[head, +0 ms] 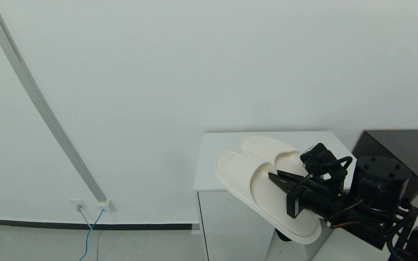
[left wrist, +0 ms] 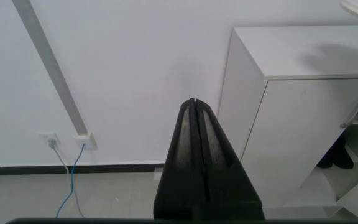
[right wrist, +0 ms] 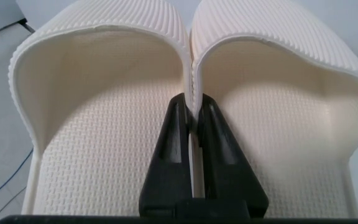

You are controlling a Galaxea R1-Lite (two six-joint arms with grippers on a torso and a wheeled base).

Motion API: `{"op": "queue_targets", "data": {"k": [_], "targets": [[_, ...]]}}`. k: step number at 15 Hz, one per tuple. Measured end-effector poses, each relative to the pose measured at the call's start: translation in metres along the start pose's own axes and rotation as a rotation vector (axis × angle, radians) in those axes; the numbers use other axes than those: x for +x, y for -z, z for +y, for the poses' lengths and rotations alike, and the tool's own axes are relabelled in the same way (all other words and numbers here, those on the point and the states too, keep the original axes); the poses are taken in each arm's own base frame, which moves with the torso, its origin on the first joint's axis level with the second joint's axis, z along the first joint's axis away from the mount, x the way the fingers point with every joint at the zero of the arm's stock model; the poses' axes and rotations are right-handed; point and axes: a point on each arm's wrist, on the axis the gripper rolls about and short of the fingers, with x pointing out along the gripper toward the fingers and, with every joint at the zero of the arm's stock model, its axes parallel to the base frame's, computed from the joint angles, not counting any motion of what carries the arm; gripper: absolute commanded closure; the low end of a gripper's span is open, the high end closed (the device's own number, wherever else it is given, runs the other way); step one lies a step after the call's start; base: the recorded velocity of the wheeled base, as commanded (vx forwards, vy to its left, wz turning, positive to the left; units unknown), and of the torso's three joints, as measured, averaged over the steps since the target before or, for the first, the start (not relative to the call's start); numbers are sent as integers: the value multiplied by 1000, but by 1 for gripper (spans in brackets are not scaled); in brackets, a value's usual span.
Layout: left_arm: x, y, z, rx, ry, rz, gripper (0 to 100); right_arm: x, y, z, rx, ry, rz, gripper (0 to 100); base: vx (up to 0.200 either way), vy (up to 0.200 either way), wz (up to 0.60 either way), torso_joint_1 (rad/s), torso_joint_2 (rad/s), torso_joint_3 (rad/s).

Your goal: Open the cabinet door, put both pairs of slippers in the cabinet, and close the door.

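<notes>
Pair of white slippers [head: 263, 181] tilted over front edge of cabinet [head: 212, 145] top near its left front corner, heels hanging past edge. Right gripper [head: 272, 176] pinches both inner rims together, jaws narrow. Left gripper [left wrist: 194, 104] pressed closed, empty. Open floor [head: 140, 243] left of cabinet. Cabinet interior [left wrist: 356, 146] exposed beside handle [left wrist: 353, 112]; dark item [left wrist: 337, 155] inside, unclear what. Wall sockets [head: 85, 205] low on wall, cables hanging.

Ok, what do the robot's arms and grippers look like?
The left gripper and the right gripper are matte black, with tapering wedge-shaped fingers. The right arm is black too, with a round bolted joint cap, a looped black cable and thin reddish wires.
</notes>
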Motion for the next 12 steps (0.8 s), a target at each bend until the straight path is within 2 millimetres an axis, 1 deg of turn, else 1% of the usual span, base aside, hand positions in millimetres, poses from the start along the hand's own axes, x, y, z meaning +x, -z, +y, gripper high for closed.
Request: {"op": "queue_targets", "data": {"k": [1, 7, 12], "targets": [[0, 0, 0, 0, 0, 0, 100, 0, 0, 0, 0, -9, 0, 100, 0, 0, 0, 0, 0, 0], [0, 0, 0, 0, 0, 0, 100, -1, 2, 0, 0, -18, 6, 100, -200, 0, 0, 10, 3, -1], [0, 0, 0, 0, -1, 0, 100, -1, 3, 1, 0, -17, 11, 100, 0, 0, 0, 0, 0, 0]]}}
